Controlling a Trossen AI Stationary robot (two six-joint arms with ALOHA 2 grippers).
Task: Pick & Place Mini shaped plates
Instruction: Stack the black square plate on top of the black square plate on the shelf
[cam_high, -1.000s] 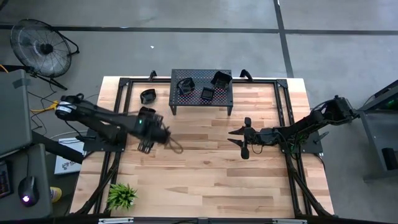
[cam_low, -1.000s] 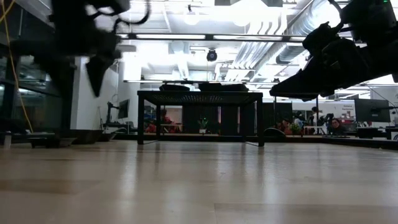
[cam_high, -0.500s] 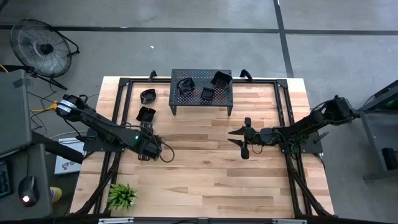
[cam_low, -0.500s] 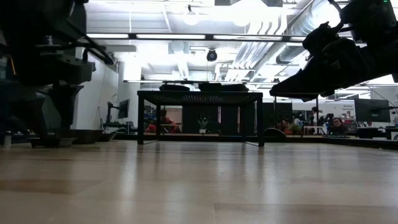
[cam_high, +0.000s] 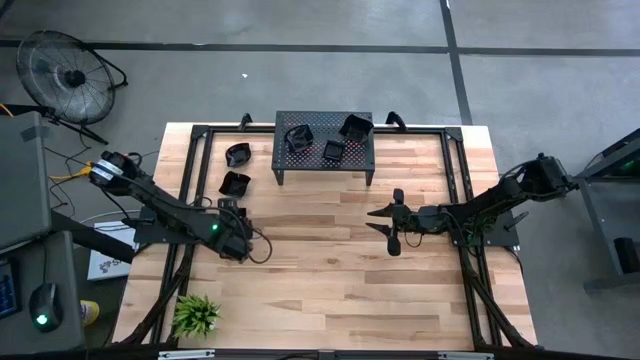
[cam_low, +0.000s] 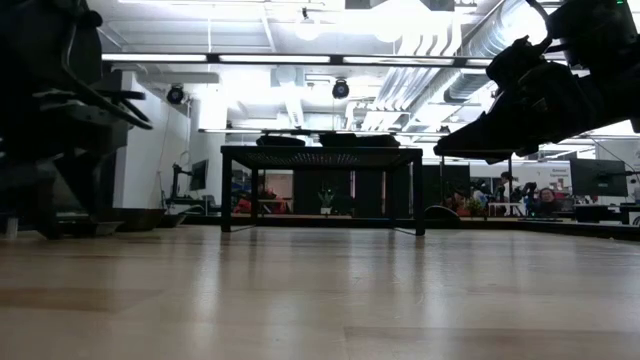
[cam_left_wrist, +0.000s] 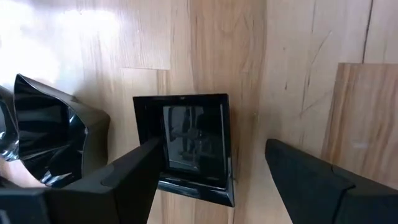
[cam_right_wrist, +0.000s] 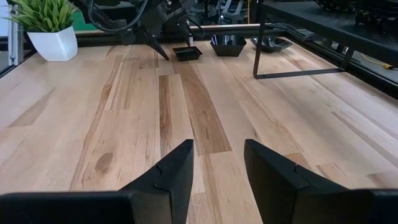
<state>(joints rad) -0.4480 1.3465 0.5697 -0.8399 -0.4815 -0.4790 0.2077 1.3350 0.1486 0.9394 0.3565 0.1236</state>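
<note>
The left end effector (cam_high: 233, 225) hangs over the wooden desk (cam_high: 330, 290), in front of and to the left of the black perforated stand (cam_high: 324, 142), with its two fingers (cam_left_wrist: 118, 180) spread wide and nothing between them; in the left wrist view they frame a small square plate (cam_left_wrist: 189, 146) that lies flat on the desk, with a second, lobed plate (cam_left_wrist: 53, 140) just beside it. From above, two plates show on the desk to the left of the stand: one (cam_high: 238, 154) close to the stand's left side, another (cam_high: 234, 184) a little nearer the left end effector. Three more plates (cam_high: 328, 140) rest on top of the stand. The right end effector (cam_high: 388, 221) waits above the desk, in front of and to the right of the stand, its fingers (cam_right_wrist: 171, 174) apart and holding nothing. A small green plant (cam_high: 196, 314) in a white pot stands at the desk's front left corner, far from the stand
</note>
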